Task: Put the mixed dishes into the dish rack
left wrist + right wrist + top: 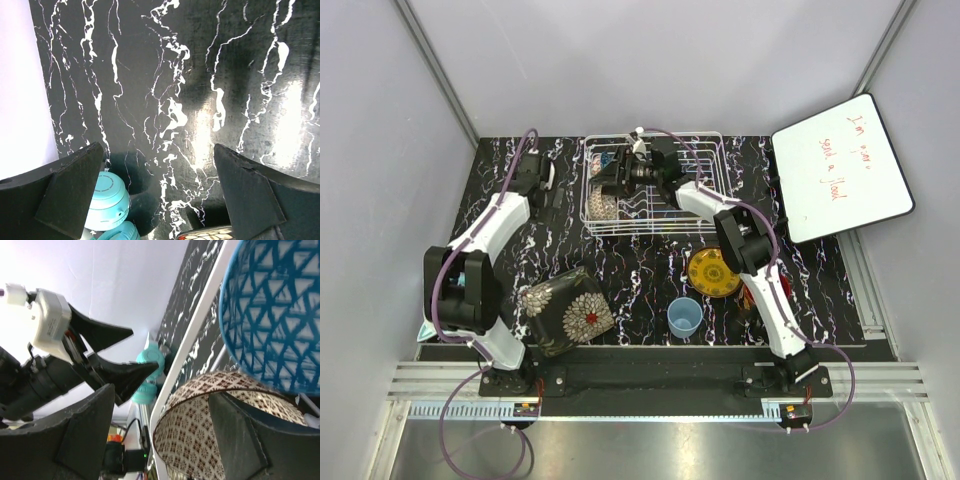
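The dish rack stands at the back middle of the mat. My right gripper reaches into its left end. In the right wrist view it is open and straddles the rim of the beige patterned bowl, one finger inside. The blue patterned bowl sits just beyond. The beige bowl also shows in the top view. My left gripper is open and empty over the mat, left of the rack. The dark square floral plate, yellow plate and light blue cup lie on the mat. The mug is not clearly visible.
A teal ribbed bottle lies by my left gripper's left finger; it shows in the right wrist view too. A white board with red writing leans at the back right. Grey walls close in the back and sides.
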Controlling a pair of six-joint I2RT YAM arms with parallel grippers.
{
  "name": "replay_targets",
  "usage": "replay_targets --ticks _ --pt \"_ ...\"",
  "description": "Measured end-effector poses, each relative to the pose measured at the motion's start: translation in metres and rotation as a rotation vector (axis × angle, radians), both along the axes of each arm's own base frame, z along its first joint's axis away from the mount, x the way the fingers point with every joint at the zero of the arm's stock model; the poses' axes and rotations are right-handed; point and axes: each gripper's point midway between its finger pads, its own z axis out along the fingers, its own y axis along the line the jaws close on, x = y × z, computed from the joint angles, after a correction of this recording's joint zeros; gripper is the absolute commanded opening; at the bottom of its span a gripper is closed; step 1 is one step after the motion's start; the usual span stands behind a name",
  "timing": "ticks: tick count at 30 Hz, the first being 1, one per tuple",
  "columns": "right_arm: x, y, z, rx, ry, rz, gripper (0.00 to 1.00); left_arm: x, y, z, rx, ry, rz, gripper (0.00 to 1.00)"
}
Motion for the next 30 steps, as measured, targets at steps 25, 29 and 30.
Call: replay_targets --ticks 25,29,30 --pt "0.055 0.014 0.004 0.023 -0.035 -0.17 0.81 -0.017 0.011 -0.014 0.006 0.032 0.009 0.99" --pt "0.06 0.012 0.003 0.019 -0.035 -0.192 0.81 -0.018 0.011 -0.016 0.007 0.034 0.009 0.98" --pt "0.06 0.012 0.003 0.019 -0.036 -0.195 0.81 -0.018 0.011 -0.015 0.006 0.034 0.009 0.98"
